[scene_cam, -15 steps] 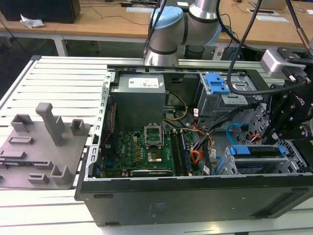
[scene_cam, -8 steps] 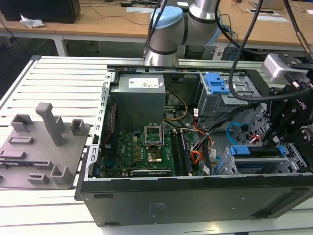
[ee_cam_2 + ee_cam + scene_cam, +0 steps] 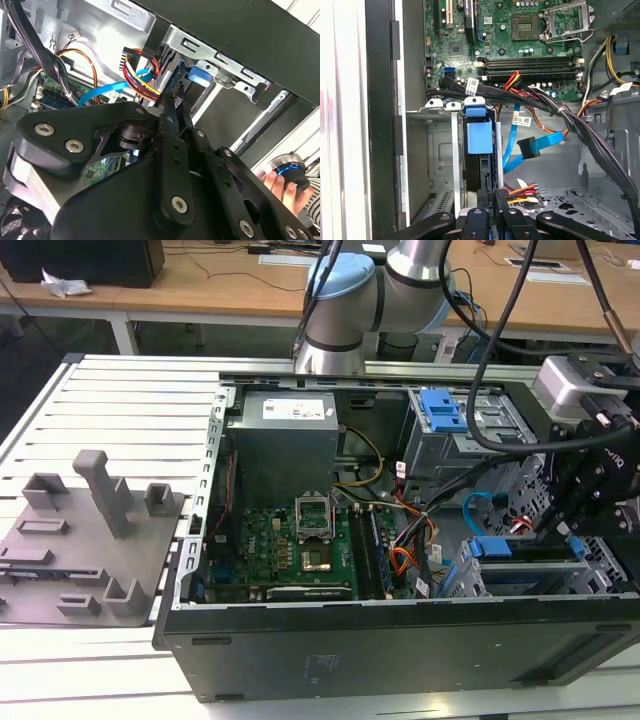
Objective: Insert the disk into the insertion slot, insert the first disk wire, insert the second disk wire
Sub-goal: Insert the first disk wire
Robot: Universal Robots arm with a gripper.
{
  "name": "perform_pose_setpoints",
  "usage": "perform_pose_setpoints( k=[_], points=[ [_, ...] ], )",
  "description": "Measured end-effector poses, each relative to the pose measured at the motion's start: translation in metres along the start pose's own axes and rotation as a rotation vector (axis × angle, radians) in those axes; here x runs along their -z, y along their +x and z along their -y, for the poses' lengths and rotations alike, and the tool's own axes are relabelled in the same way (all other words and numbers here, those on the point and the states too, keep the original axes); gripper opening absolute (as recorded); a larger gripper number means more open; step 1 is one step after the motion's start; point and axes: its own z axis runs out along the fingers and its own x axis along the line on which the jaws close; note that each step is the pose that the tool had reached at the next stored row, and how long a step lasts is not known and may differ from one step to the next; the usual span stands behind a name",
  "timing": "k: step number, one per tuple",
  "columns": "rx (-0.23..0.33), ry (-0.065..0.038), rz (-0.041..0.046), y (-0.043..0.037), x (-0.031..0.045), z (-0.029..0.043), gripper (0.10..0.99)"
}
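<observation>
**Tool pinches the power plug behind the seated disk**

In the exterior view, an open computer case (image 3: 400,650) lies on a slatted desk (image 3: 120,390), with a grey tray of holders (image 3: 90,540) towards the exterior view's left. The arm (image 3: 350,300) reaches over the case, and the tool (image 3: 555,530) hangs low at the corner on the exterior view's right. Just beside it, the blue frame of the disk (image 3: 490,547) sits at the end of the drive cage (image 3: 545,580). The light-blue cable (image 3: 478,504) loops above the disk, apart from it.

In the second wrist view, the tool (image 3: 175,100) has its fingers pressed close together at the tip, right where the power wires (image 3: 142,77), yellow, red and black, arrive. The disk (image 3: 202,75) shows its blue tab just past the tip, inside the drive cage (image 3: 235,67). The light-blue cable (image 3: 105,91) runs off to the side. A person's hand (image 3: 280,187) holds a round knob with a blue ring outside the case.

In the first wrist view, the disk (image 3: 480,137) stands on edge between the rails of the drive cage (image 3: 440,150). The tool (image 3: 492,205) pinches the flat black plug of the power wires (image 3: 522,191) near the rear edge of the disk; whether the plug touches the disk I cannot tell. The light-blue cable (image 3: 547,141) hangs beside the disk, its dark plug loose in the air. The motherboard (image 3: 520,30) lies beyond.
</observation>
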Motion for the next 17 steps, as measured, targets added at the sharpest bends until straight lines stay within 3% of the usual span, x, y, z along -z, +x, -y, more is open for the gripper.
perform_pose_setpoints(
  k=[8,9,10,17],
  points=[
    [0.0,0.0,0.0027,0.0006,-0.0012,0.0024,0.173],
    [0.003,-0.001,0.0146,0.0005,-0.002,0.0025,0.173],
    [0.006,-0.001,0.0174,0.0005,-0.0014,0.0026,0.173],
    [0.018,-0.001,0.0162,0.0039,-0.0039,0.0028,0.173]
  ],
)
